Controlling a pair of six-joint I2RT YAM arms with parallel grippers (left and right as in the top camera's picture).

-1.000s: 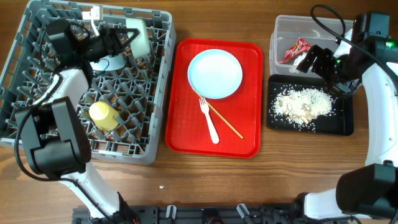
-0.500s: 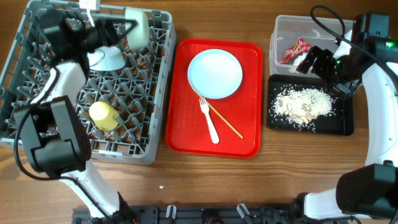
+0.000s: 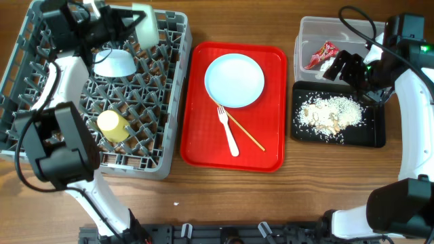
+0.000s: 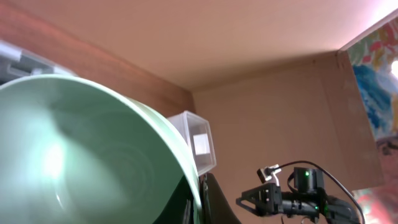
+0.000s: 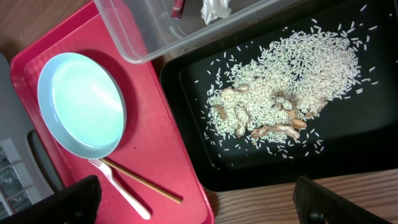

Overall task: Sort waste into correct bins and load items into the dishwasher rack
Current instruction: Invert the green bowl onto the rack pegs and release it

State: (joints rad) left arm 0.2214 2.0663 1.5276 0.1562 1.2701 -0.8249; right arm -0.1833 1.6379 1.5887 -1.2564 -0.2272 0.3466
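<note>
My left gripper is shut on the rim of a mint-green bowl and holds it on edge over the far side of the grey dishwasher rack. In the left wrist view that bowl fills the left side, with a finger clamped on its rim. A second, white bowl lies upside down in the rack, and a yellow cup sits nearer the front. My right gripper is open and empty above the join of the clear tub and the black tray; its wrist view shows the fingers wide apart.
The red tray holds a white plate, a white fork and a chopstick. The clear tub holds the red wrapper and the white napkin. Food scraps lie in the black tray.
My left gripper has carried the green bowl up and toward the rack's far edge. The right arm has not moved.
</note>
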